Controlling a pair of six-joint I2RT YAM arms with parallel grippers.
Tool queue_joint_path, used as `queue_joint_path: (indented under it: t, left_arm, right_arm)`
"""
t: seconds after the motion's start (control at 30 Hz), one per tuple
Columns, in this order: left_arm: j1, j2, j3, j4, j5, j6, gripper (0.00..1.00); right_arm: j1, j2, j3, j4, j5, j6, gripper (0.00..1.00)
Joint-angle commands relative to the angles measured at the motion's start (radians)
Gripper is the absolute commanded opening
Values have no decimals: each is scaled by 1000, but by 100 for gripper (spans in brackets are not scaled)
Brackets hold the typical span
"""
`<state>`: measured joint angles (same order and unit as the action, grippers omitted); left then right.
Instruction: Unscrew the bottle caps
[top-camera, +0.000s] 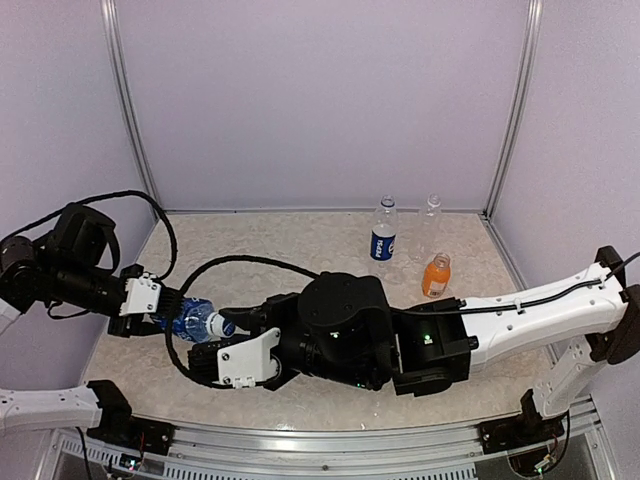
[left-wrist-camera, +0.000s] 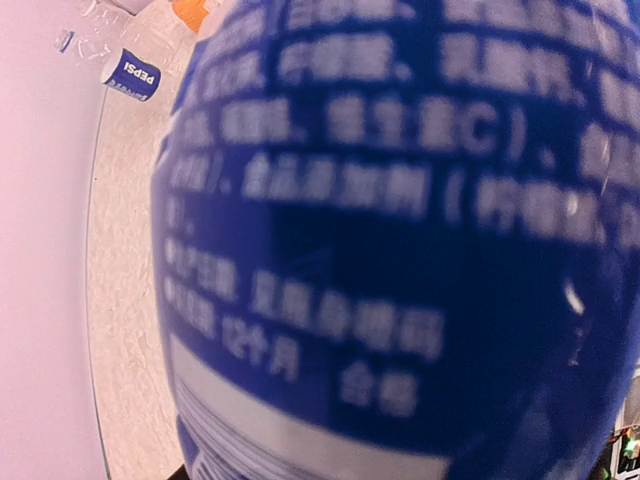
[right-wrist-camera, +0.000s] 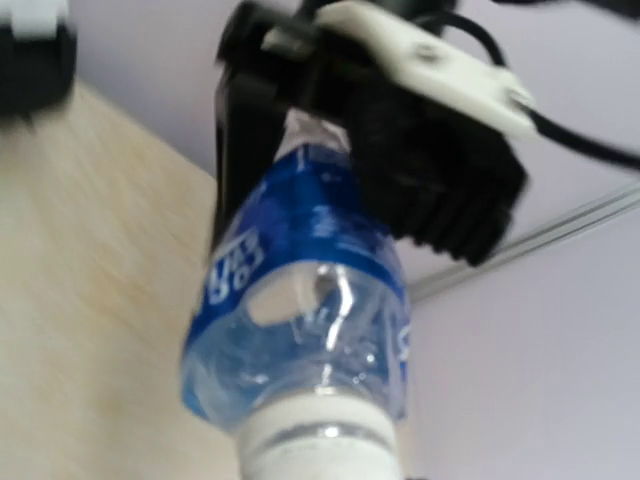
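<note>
Looking from the near edge of the counter (top-camera: 300, 250) outward, we are seeing the right claw (top-camera: 228, 328) reaching leftward to the mouth end of the blue-labelled bottle (top-camera: 193, 320), which is lying sideways between the two arms. The claw's fingers are sitting at the bottle's whitish neck (right-wrist-camera: 320, 445), and we cannot tell whether they are pinching it or standing apart, since the wrist view is cutting them off. Just beyond, the left claw (top-camera: 162, 316) is pinching the base end of this bottle, whose label is filling the left wrist view. Farther back, well apart from the arms, the orange bottle (top-camera: 436, 278) is standing upright and has no cap on. Behind it the Pepsi bottle (top-camera: 383, 238) is standing, and the clear bottle (top-camera: 431, 215) is standing near it by the back wall.
</note>
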<state>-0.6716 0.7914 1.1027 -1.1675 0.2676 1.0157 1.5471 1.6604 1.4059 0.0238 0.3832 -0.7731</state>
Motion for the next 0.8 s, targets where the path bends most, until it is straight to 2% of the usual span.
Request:
queue_joint_path:
  t: [0.0, 0.17, 0.33, 0.57, 0.6, 0.67, 0.7, 0.73, 0.77]
  left_arm:
    - [27, -20, -15, -163, -71, -32, 40]
    - [27, -21, -35, -163, -74, -18, 40]
    - [27, -28, -43, -155, -79, -16, 40]
    - [27, -18, -7, -141, -35, -53, 40]
    - [26, -16, -4, -140, -32, -56, 40]
    - [27, -17, 1, -138, -32, -64, 40]
    - [27, -17, 3, -130, -35, -69, 40]
    - [26, -17, 4, -124, -40, -76, 40]
    - [27, -19, 5, -116, -46, -84, 40]
  right_arm:
    - [29, -63, -60, 69, 359, -477, 0]
    - [48, -67, -82, 118, 394, -584, 0]
    - [56, -75, -95, 150, 335, -618, 0]
    - [56, 1, -49, 181, 251, -630, 0]
    - [55, 7, -54, 218, 247, -638, 6]
    - [53, 10, -66, 273, 238, -628, 47]
    - [51, 11, -65, 280, 233, -599, 61]
    - [48, 10, -61, 294, 234, -569, 87]
    - [45, 7, -62, 316, 244, -539, 98]
